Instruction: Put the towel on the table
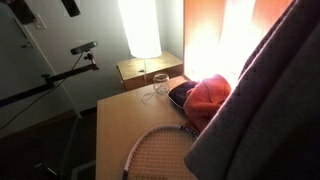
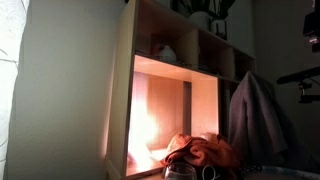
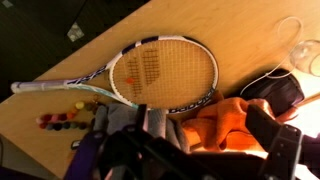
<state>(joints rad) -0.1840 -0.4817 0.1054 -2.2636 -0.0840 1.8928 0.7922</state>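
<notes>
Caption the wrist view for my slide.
A racket lies on the table, orange cloth beside it, towel bunched at frame bottom.

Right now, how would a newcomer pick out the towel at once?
Start at the light tan table holding the tennis racket. The towel is the big grey cloth hanging beside it in an exterior view. Unlike the small orange-red cloth nearby, it is plain and far bigger than the racket.
</notes>
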